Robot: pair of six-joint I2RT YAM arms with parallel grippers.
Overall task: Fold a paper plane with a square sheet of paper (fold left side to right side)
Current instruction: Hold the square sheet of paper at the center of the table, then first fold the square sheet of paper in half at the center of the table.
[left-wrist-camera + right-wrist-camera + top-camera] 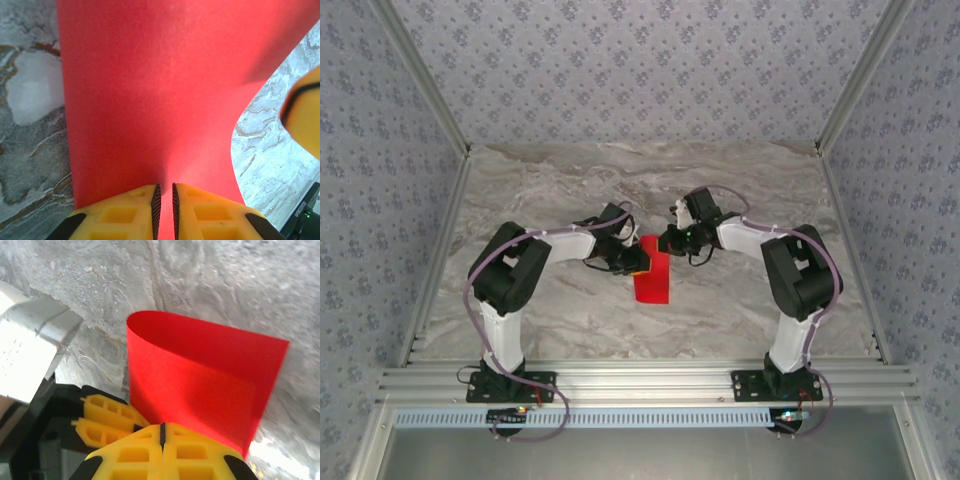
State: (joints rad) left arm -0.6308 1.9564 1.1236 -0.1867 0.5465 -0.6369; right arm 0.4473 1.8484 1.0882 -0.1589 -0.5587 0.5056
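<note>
Left fingers [127, 212] rest on the curled square sheet of paper [160, 90]; closed right fingers [135, 455] hide its edge.

Red paper: one square sheet of paper [652, 277], single piece. Arms: two, left arm [510, 270] and right arm [800, 272]. End effectors: two, left end effector [632, 258] and right end effector [668, 240]. Yellow fingers [125, 212]: two per end effector, four total. Black base plates [510, 385]: two, one under each arm. One desk [570, 180], grey marbled. Patterned walls [640, 60]: three, back plus both sides. Lilac cables [470, 300]: two, one per arm.
</note>
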